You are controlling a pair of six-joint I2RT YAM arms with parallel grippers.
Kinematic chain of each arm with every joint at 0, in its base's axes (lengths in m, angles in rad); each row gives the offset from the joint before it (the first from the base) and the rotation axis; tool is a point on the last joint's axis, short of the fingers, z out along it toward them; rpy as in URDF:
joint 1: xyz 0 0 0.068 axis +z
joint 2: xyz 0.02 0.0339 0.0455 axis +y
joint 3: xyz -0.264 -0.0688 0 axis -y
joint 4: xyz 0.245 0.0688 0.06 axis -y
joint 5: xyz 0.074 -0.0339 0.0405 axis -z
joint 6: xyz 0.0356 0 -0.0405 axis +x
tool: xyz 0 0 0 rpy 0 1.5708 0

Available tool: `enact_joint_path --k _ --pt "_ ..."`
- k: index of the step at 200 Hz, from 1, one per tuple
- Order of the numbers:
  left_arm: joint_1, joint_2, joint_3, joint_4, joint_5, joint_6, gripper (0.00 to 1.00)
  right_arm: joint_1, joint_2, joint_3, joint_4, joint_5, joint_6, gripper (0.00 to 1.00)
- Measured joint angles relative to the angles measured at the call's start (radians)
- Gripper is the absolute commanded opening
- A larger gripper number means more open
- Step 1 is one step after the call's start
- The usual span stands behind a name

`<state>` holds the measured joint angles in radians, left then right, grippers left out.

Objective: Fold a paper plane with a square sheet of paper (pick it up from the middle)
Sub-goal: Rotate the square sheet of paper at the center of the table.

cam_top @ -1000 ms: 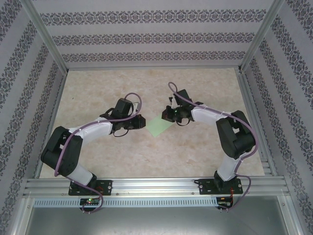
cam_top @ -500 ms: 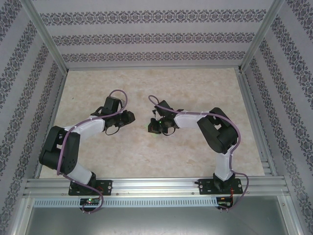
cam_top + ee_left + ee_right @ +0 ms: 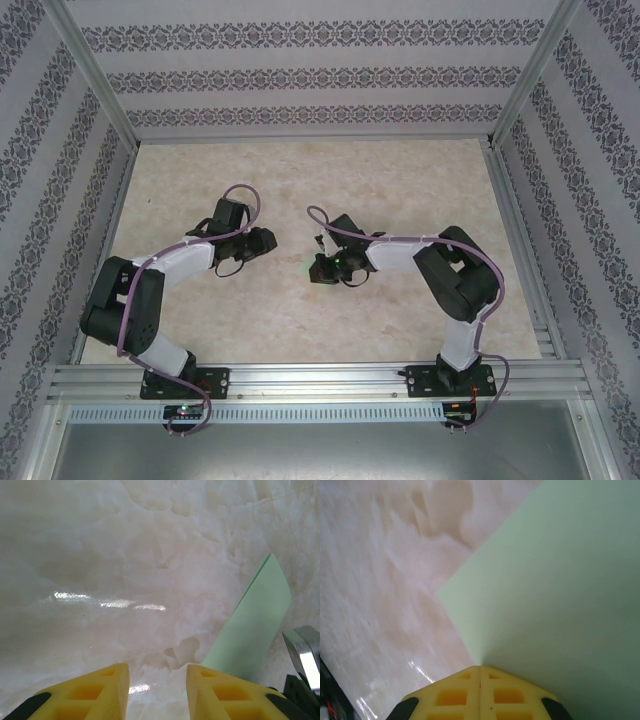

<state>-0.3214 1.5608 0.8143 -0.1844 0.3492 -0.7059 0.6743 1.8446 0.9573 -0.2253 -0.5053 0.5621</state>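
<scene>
Square sheet of paper (image 3: 560, 580), plain green, pinched by right claw (image 3: 480, 670).

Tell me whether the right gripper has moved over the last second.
Yes. The right gripper has come closer to the front rail and slightly left.

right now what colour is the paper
The paper is pale mint green, clearest in the right wrist view.

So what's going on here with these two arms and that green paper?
The right arm has its jaws shut on a pale green sheet of paper and holds it tilted up off the table. The left arm is close by, low over the table, with its jaws apart and nothing between them. No crease shows on the parts of the sheet in view.
</scene>
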Motion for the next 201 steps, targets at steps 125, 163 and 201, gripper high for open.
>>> enact_joint_path --k 125,163,201 --pt "0.000 0.068 0.046 -0.005 0.096 -0.006 0.59 -0.102 -0.053 0.137 -0.218 0.484 0.195 0.42" --pt "-0.002 0.089 0.079 -0.021 0.134 0.014 0.59 -0.108 0.039 0.206 -0.228 0.485 0.198 0.41" --pt "-0.019 0.121 0.108 -0.043 0.159 0.046 0.59 -0.107 0.111 0.283 -0.222 0.428 0.164 0.41"
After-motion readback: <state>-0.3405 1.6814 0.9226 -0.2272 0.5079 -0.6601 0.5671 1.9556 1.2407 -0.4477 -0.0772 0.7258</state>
